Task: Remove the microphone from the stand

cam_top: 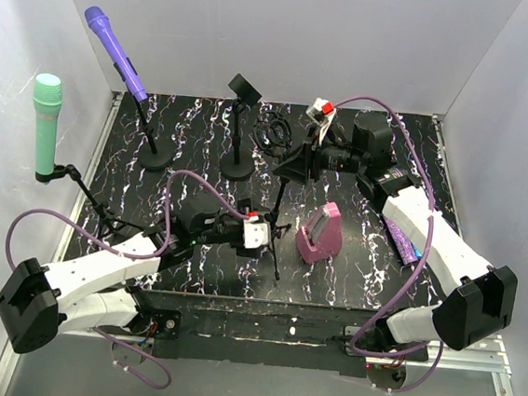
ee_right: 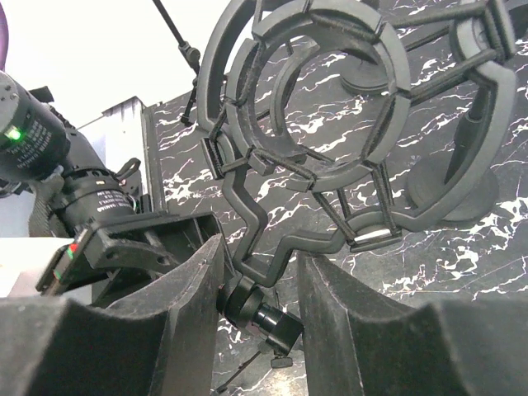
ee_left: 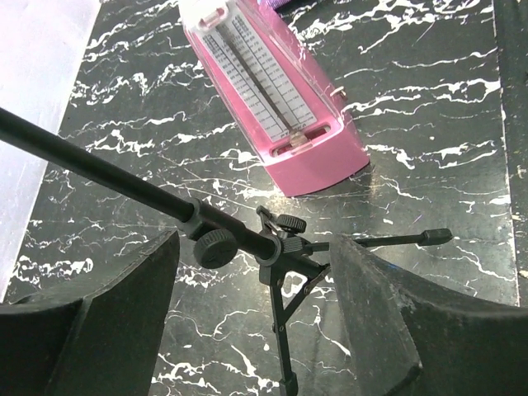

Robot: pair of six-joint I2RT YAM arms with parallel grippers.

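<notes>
A black tripod stand (cam_top: 278, 220) stands mid-table with a round shock mount (cam_top: 295, 166) on top. The mount's ring (ee_right: 318, 107) looks empty in the right wrist view. My right gripper (cam_top: 322, 159) (ee_right: 260, 256) is closed around the mount's swivel joint (ee_right: 256, 307), and both fingers touch it. My left gripper (cam_top: 262, 235) (ee_left: 254, 247) is open, its fingers wide on either side of the tripod's hub (ee_left: 276, 243) without touching. A purple microphone (cam_top: 114, 51) sits in a stand at the back left. A green microphone (cam_top: 46, 121) sits in a stand at the far left.
A pink metronome (cam_top: 320, 233) (ee_left: 272, 91) stands just right of the tripod. A round-base stand (cam_top: 238, 169) with a black clip is at the back centre. A purple object (cam_top: 402, 239) lies under my right arm. White walls enclose the table.
</notes>
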